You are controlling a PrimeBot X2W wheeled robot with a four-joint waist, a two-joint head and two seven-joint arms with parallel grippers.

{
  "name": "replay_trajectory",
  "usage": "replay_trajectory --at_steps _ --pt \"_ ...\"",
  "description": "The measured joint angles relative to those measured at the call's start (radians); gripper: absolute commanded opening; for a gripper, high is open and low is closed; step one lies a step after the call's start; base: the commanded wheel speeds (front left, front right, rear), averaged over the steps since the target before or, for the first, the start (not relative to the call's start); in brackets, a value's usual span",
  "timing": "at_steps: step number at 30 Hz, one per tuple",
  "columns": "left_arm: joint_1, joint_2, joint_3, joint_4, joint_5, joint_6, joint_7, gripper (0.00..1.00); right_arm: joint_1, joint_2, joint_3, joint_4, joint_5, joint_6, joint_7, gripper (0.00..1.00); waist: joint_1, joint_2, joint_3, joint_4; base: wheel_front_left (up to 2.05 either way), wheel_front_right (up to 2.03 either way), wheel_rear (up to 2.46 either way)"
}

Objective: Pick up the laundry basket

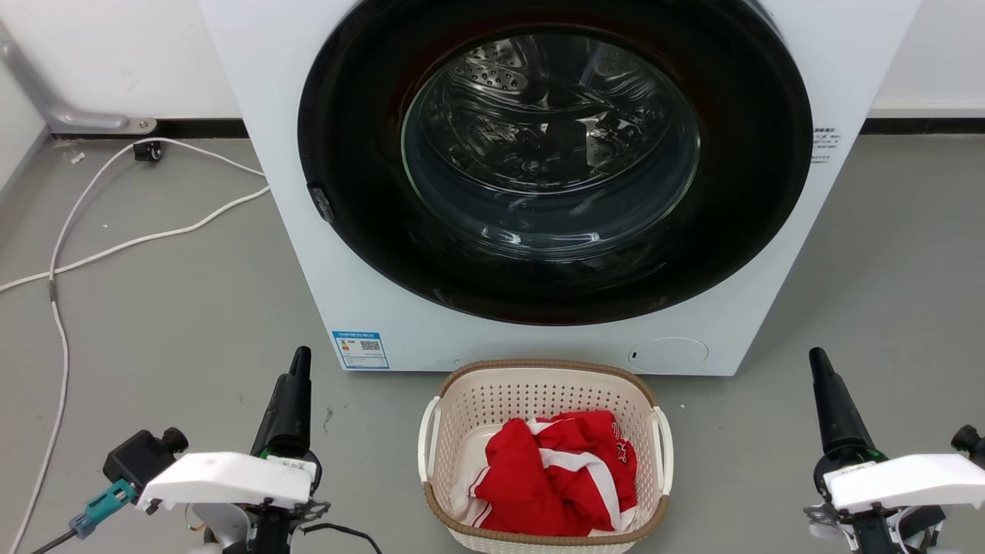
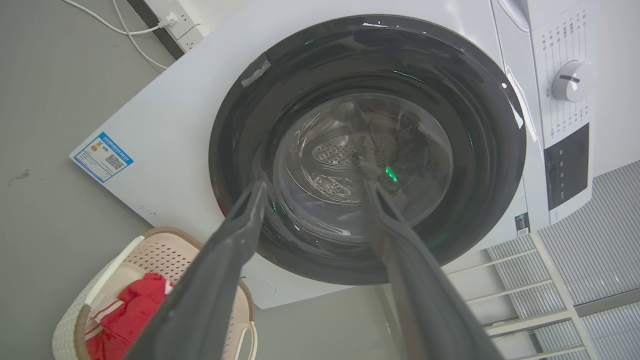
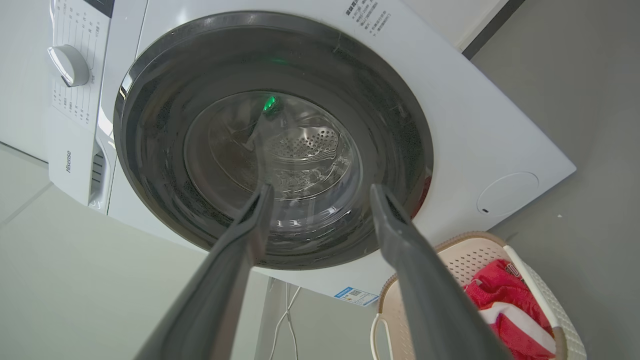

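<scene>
Here, left jaws and right jaws gape empty, flanking the laundry basket (image 1: pixel 539 400).

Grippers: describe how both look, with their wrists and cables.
The left gripper and right gripper each have two long, tapering dark grey fingers on a black base. Each wrist carries a flat white cover. Beside the left one sit a black boxy module and a teal connector on a dark cable.
</scene>
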Motion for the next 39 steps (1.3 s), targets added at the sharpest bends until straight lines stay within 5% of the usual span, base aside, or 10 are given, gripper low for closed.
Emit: replay_trajectory --at_steps 20,39 --pt "0.0 0.013 -0.046 -0.023 0.354 0.022 -0.065 1.0 0.019 0.001 0.021 -0.072 -0.407 0.0 -0.012 1.0 0.0 0.0 0.012 0.001 0.0 0.0 0.0" --pt "0.012 0.026 -0.076 -0.022 0.588 0.05 -0.117 1.0 0.081 0.001 0.031 -0.17 -0.668 0.0 -0.012 1.0 0.0 0.0 0.001 0.008 0.0 0.0 0.0"
